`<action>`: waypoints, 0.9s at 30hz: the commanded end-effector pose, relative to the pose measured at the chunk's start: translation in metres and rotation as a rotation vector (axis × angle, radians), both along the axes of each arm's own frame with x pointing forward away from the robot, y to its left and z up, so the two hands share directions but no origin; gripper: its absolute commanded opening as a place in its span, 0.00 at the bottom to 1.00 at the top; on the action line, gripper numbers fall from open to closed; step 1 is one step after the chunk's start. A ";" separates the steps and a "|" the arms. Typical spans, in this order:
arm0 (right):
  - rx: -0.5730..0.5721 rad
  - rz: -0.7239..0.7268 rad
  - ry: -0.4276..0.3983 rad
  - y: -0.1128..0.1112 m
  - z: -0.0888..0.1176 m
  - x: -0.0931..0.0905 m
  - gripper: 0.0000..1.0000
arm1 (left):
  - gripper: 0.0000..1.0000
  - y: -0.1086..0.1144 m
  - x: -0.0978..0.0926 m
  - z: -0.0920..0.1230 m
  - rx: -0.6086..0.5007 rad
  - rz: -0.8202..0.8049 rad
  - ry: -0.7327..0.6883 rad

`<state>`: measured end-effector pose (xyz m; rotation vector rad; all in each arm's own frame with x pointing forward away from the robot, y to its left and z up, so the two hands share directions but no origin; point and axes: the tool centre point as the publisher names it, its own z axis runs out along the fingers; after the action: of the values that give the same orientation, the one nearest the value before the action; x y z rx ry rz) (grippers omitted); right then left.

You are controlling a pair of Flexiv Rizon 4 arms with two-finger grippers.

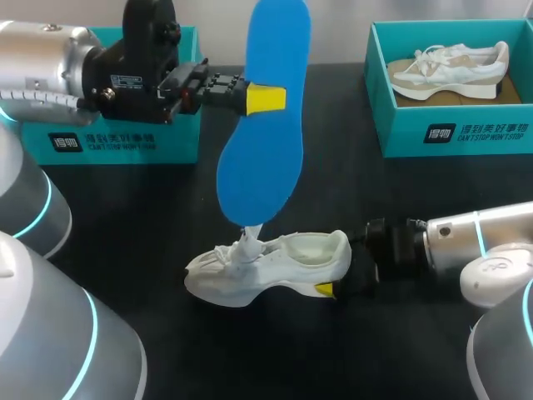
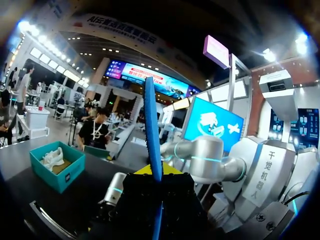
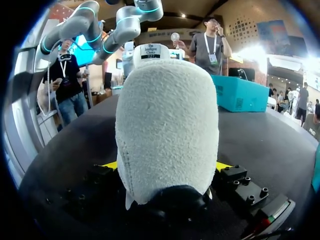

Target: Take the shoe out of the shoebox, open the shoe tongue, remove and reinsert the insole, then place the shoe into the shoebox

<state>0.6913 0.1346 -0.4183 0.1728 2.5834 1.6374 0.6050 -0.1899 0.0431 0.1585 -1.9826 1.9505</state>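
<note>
A blue insole [image 1: 262, 158] stands upright above the table, its lower tip just over the laces of a white shoe [image 1: 279, 260]. My left gripper [image 1: 265, 98] is shut on the insole's middle from the left. In the left wrist view the insole [image 2: 151, 125] shows edge-on, rising from between the fingers of the left gripper [image 2: 157, 174]. The shoe lies on the black table, toe to the left. My right gripper [image 1: 337, 273] is at its heel. In the right wrist view the heel [image 3: 167, 120] fills the space in the right gripper [image 3: 167, 167], a yellow fingertip [image 3: 111, 165] against each side.
A teal shoebox [image 1: 450, 129] at the back right holds another white shoe [image 1: 454, 68]. A second teal box [image 1: 125, 142] stands at the back left, partly behind my left arm. My arms' grey bases fill both front corners.
</note>
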 end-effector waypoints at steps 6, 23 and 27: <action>-0.162 -0.003 0.024 -0.015 0.018 -0.006 1.00 | 0.00 0.000 0.000 0.000 0.002 -0.001 0.000; -0.703 -0.024 0.134 -0.035 0.052 -0.013 1.00 | 0.00 0.000 0.000 0.000 0.002 -0.001 0.000; -0.800 -0.031 0.128 -0.033 0.059 -0.013 1.00 | 0.00 0.000 0.000 0.000 0.002 -0.001 0.000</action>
<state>0.6794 0.0977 -0.3675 0.2395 2.8549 1.1533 0.6050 -0.1903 0.0430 0.1589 -1.9825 1.9514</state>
